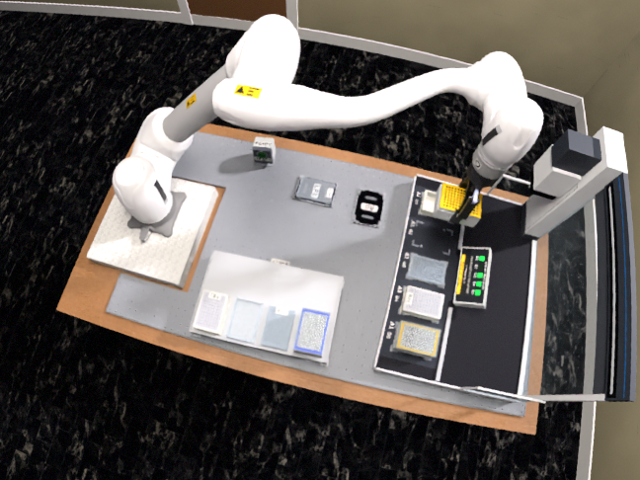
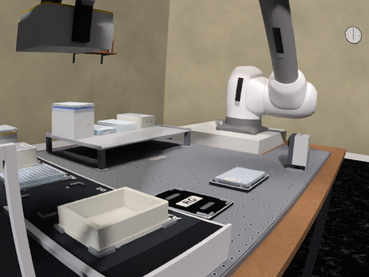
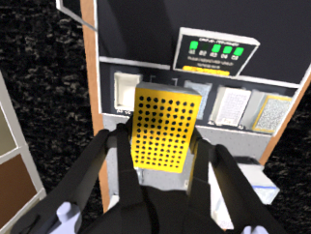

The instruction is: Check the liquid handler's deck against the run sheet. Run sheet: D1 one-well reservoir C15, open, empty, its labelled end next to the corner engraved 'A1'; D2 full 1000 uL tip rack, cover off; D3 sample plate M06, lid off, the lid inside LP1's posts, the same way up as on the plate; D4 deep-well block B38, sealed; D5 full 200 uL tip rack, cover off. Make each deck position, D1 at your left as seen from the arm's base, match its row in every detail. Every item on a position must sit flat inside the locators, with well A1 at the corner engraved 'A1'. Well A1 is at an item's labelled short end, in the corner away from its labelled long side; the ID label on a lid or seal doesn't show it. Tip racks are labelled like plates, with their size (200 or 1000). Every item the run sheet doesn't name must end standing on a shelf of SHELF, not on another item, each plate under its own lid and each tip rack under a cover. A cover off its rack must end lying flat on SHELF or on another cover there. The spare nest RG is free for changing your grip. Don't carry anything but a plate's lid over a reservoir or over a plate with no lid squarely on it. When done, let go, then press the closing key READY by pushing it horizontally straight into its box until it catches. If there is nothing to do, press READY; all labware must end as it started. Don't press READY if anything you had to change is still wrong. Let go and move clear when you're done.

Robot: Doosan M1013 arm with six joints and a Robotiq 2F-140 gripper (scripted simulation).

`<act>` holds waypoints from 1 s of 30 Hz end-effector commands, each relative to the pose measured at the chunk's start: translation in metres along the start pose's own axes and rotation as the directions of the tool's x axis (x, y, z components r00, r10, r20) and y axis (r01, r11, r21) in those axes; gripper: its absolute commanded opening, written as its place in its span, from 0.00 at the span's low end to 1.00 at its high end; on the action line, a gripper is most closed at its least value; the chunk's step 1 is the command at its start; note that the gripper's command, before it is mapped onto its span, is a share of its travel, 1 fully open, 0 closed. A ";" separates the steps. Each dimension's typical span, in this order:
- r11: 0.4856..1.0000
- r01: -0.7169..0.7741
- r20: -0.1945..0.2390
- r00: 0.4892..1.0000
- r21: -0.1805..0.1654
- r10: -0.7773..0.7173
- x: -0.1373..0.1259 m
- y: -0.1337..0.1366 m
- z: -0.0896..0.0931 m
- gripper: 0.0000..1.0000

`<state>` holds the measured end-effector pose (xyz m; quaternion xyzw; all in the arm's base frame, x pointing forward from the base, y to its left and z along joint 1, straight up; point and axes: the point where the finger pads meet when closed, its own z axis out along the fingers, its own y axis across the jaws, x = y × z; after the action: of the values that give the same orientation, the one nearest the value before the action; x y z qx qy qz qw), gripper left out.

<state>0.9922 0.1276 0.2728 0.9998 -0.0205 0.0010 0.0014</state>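
Note:
My gripper (image 1: 466, 204) is shut on a yellow-topped tip rack (image 1: 453, 202) with a grey body and holds it high above the left end of the deck. In the wrist view the rack (image 3: 164, 128) sits between my fingers, and its top shows rows of dark holes. In the side view the rack (image 2: 64, 28) hangs far above the table. The open white reservoir (image 1: 428, 202) sits in D1 and looks empty in the side view (image 2: 114, 213). The D2 locators (image 1: 432, 235) are bare. A clear plate (image 1: 426, 270), a white block (image 1: 423, 302) and a yellow-rimmed rack (image 1: 416, 338) fill D3 to D5.
The shelf (image 1: 269, 296) holds a white plate (image 1: 208, 311), two flat covers (image 1: 245, 320) (image 1: 278, 327) and a blue-rimmed rack (image 1: 312, 332). A lid (image 1: 315, 190) lies on LP1, beside the black RG nest (image 1: 369, 202). The READY box (image 1: 262, 153) stands near the base. The status panel (image 1: 472, 277) lies behind the deck row.

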 end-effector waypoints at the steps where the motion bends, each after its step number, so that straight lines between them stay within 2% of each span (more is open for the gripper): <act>1: 1.000 0.000 -0.002 1.000 0.001 0.000 -0.010 0.000 -0.002 0.10; 4: 1.000 0.000 -0.002 1.000 0.001 0.000 -0.025 0.001 -0.002 0.10; 6: 1.000 0.000 -0.002 1.000 0.001 0.000 -0.025 0.001 -0.002 0.10; 21: 1.000 0.000 -0.002 1.000 0.001 0.000 -0.100 0.003 -0.002 0.10; 23: 1.000 0.000 -0.002 1.000 0.001 0.000 -0.100 0.003 -0.002 0.10; 30: 1.000 0.000 -0.002 1.000 0.001 0.000 -0.135 0.004 -0.001 0.10</act>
<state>0.8703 0.1292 0.2725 0.9998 -0.0204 0.0005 0.0015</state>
